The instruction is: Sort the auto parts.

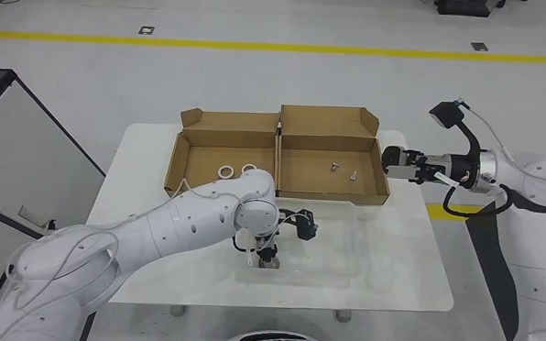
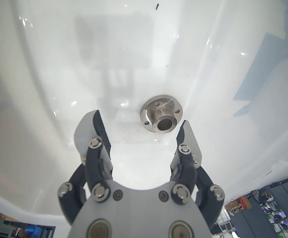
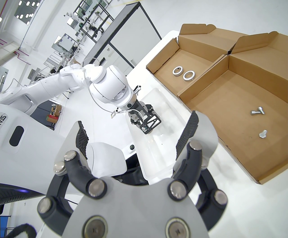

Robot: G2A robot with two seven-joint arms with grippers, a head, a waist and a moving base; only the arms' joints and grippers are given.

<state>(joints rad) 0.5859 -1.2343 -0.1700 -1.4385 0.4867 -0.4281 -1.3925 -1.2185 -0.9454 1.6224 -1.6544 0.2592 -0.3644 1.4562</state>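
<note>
A silver flanged hub with a short bore tube lies on the floor of the white tray. My left gripper hangs open just above it, one fingertip close beside the flange. In the top view the left gripper points down into the tray. My right gripper is open and holds nothing; it stays off the table's right side. A cardboard box has two compartments: two silver rings in one, bolts in the other.
The box stands at the back of the white table, with its flaps up. The tray takes up the front middle of the table. A dark-framed partition stands to the left of the table.
</note>
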